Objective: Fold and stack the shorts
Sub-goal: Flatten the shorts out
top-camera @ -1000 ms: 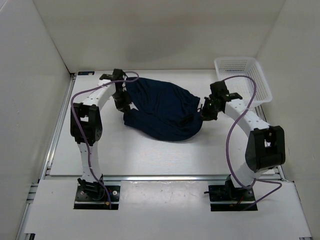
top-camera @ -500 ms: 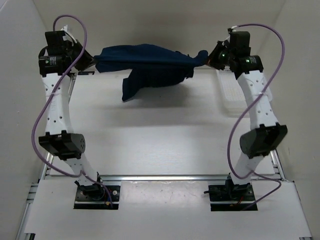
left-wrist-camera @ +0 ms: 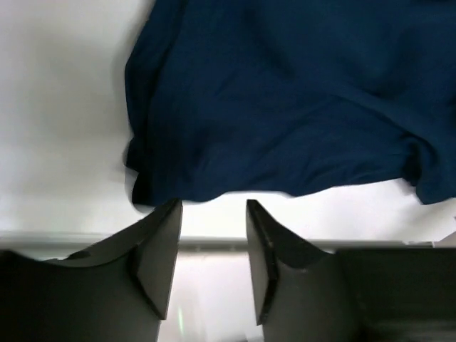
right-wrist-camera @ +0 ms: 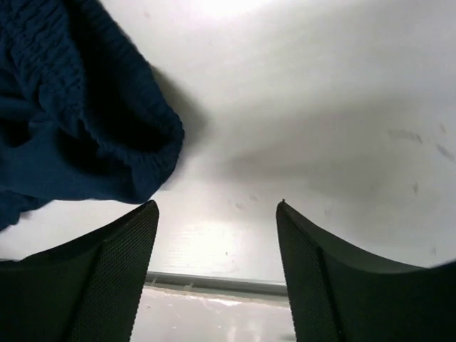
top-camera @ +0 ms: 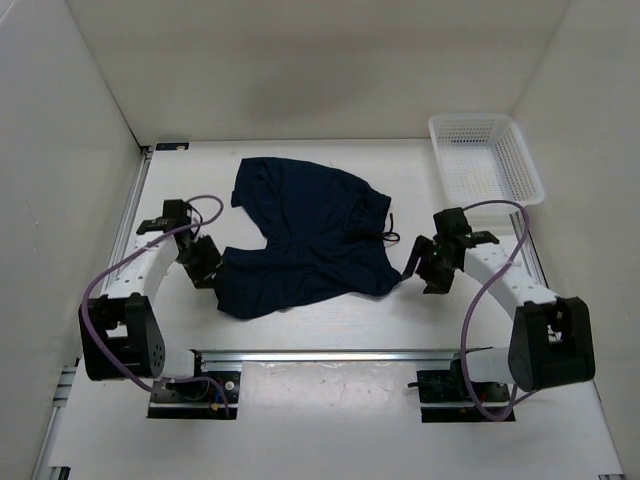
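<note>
The shorts [top-camera: 305, 225] sprawl across the tabletop [top-camera: 300, 325]; left gripper [top-camera: 207, 265] gapes empty just off their left side, right gripper [top-camera: 418, 262] likewise off their right.

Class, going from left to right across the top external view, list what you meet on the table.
left gripper → dark navy soft fabric shorts → right gripper → white plastic mesh basket

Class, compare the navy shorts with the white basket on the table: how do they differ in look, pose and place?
The shorts are dark navy; the basket is white. The shorts are soft cloth, spread flat and rumpled; the basket is open mesh with upright walls. The shorts lie mid-table; the basket sits at the far right corner. Both rest on the table.
</note>
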